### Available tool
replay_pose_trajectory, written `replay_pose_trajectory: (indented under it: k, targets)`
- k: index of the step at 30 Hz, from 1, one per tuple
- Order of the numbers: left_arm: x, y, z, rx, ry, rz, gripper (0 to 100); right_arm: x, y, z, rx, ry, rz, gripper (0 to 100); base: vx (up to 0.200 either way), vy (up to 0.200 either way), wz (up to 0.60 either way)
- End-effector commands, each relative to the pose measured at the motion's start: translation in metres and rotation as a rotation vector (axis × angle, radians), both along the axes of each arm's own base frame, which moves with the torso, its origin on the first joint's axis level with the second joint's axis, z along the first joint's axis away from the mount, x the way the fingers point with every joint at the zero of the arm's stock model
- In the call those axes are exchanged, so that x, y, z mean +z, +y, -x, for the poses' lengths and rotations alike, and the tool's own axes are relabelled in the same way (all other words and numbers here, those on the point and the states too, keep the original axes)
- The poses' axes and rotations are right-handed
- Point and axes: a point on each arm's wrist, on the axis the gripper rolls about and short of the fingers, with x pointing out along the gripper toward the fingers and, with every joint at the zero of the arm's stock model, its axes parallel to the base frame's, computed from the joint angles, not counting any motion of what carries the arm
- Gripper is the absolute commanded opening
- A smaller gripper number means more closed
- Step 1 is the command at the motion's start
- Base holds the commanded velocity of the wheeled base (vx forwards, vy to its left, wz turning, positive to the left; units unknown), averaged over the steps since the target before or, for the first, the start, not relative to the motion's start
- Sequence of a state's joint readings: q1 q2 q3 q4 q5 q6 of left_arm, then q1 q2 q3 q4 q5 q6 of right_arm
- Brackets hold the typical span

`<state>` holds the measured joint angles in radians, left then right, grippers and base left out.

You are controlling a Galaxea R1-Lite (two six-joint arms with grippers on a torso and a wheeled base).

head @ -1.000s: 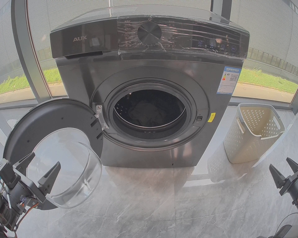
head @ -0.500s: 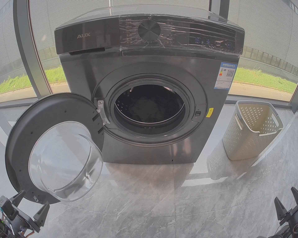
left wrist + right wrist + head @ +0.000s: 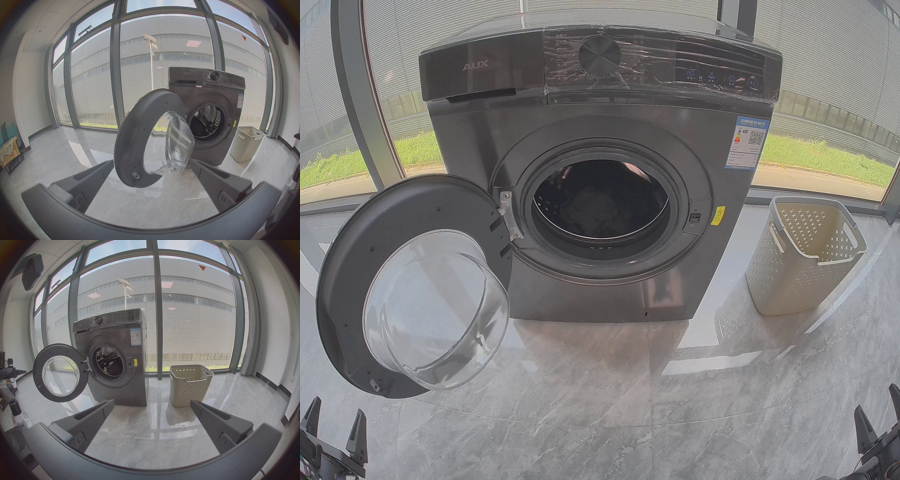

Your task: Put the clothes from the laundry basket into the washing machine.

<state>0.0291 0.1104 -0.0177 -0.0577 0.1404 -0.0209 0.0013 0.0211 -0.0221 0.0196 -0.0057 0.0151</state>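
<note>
Clothes (image 3: 600, 209) lie dark inside the washing machine (image 3: 475, 144) — now from the near edge: left tool (image 3: 334, 412) and right tool (image 3: 875, 400) hang low over the floor (image 3: 612, 387), both spread wide, gripping nothing. Ahead, the machine's door (image 3: 394, 212) is swung open leftward — laundry basket (image 3: 781, 269) stands just to its right.

Straight ahead of the left gripper (image 3: 335, 410), the washing machine's door (image 3: 412, 281) stood swung wide, its glass bowl bulging toward the tool and barring the direct line to the drum opening (image 3: 600, 200). Ahead of the right gripper (image 3: 876, 401), marble floor (image 3: 650, 400) gave open passage to the laundry basket (image 3: 806, 250), whose top gaped upward just beside the washing machine (image 3: 600, 112).
</note>
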Motion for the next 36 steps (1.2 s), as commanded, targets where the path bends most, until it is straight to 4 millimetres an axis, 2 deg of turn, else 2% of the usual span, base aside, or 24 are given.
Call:
replay_pose_trajectory:
  k: [1,13,19,25,36]
  targets:
    - [-0.0058,-0.0011,0.0083,-0.082,-0.059,-0.026,100,-0.0050,0.0003,0.0004,0.009,-0.005,0.010,100,0.000,0.000,0.00]
    - [-0.0116,-0.0024,0.0079,-0.157,-0.043,0.000,100,-0.0042,0.0002,0.0004,0.011,-0.012,0.012,100,0.000,0.000,0.00]
    - [-0.0116,-0.0024,0.0079,-0.157,-0.043,0.000,100,-0.0046,0.0002,0.0003,0.009,-0.011,0.012,100,-0.200,0.000,0.00]
    - [-0.0116,-0.0024,0.0079,-0.157,-0.042,-0.012,100,-0.0046,0.0002,0.0003,0.011,-0.011,0.012,100,0.000,0.000,0.00]
    - [-0.0116,-0.0024,0.0079,-0.159,-0.041,-0.017,100,-0.0046,0.0002,0.0003,0.009,-0.011,0.012,100,0.000,0.200,0.00]
